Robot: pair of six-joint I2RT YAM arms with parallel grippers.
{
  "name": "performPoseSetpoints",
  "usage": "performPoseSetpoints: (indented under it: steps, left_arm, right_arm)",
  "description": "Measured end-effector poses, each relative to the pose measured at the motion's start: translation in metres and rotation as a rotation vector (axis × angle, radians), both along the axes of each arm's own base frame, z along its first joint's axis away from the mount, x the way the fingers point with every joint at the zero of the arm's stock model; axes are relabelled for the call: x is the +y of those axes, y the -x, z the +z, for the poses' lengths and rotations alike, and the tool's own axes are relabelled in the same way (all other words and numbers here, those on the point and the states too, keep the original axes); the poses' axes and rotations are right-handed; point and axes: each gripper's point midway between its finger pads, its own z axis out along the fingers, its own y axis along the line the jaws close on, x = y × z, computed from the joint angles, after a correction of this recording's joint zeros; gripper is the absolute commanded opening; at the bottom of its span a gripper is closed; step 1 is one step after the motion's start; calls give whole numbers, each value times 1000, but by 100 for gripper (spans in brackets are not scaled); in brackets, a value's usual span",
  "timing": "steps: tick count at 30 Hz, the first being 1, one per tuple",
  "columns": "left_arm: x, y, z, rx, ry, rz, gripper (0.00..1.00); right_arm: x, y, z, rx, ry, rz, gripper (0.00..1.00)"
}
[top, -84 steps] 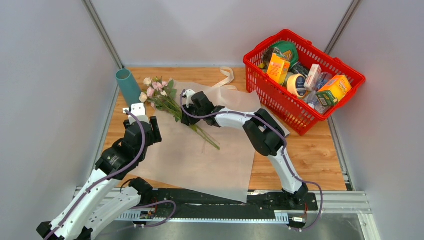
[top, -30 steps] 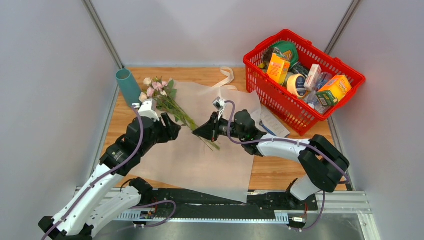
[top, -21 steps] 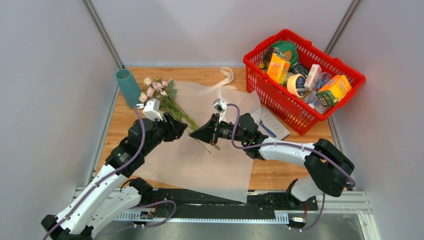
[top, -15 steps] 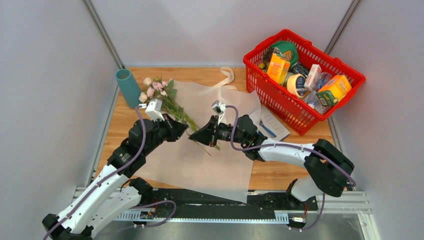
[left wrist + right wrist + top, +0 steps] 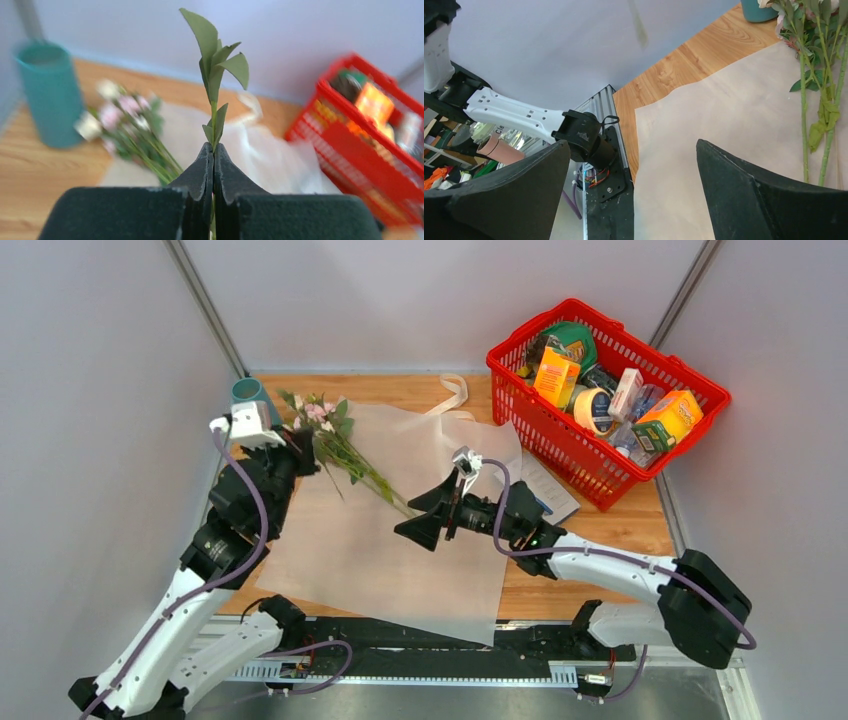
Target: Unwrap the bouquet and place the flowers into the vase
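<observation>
We list: teal vase point(image 5: 47, 95), upright on the tabletop point(image 5: 640, 530); red basket point(image 5: 555, 440), packed with boxes point(image 5: 556, 375) and tape point(image 5: 592, 410). Left claw point(image 5: 213, 150) clamps a leafy stem point(image 5: 214, 75); right claw point(image 5: 632, 145) gapes.

Three views, one scene
We look down from above and behind; both wrist views, low and close, share the vase point(image 5: 47, 95) and flowers point(image 5: 819, 75).

Flat paper point(image 5: 380, 550) at frame centre offers open passage; flowers point(image 5: 345, 455) and teal vase point(image 5: 248, 390) crowd the upper left, a red basket point(image 5: 545, 435) blocks the upper right.
</observation>
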Motion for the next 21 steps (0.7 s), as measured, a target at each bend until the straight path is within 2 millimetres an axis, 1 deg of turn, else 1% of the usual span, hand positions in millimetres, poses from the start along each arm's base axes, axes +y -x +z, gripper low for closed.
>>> performPoseSetpoints:
  steps: [2, 4, 6, 7, 9, 11, 13, 16, 17, 18, 21]
  left_arm:
    - [22, -14, 35, -107, -76, 127, 0]
    - [39, -29, 69, -202, -147, 241, 0]
    - [51, -44, 90, -266, -218, 328, 0]
    - [59, -55, 100, -292, -267, 385, 0]
    - [74, -72, 112, -316, -324, 467, 0]
    - [92, -93, 118, -317, -370, 544, 0]
    - [117, -117, 115, -296, -405, 612, 0]
    - [157, -145, 108, -266, -430, 695, 0]
    - [159, -153, 106, -263, -431, 694, 0]
    - [177, -159, 106, -257, -435, 728, 0]
    - [198, -176, 109, -278, -429, 752, 0]
  right_arm:
    - [-6, 3, 3, -6, -5, -10, 100]
    - [-11, 5, 6, -14, -8, -19, 100]
    - [-16, 6, 6, -18, -6, -31, 100]
    - [-19, 7, 5, -19, -4, -37, 100]
    - [-22, 8, 1, -14, 3, -45, 100]
    - [-25, 9, -3, -10, 9, -50, 100]
    - [-26, 9, -6, -6, 17, -52, 100]
    - [-26, 9, -9, 0, 25, -55, 100]
    - [-25, 8, -10, 4, 30, -55, 100]
    - [-23, 7, -12, 9, 36, -53, 100]
    - [-17, 3, -16, 22, 54, -49, 100]
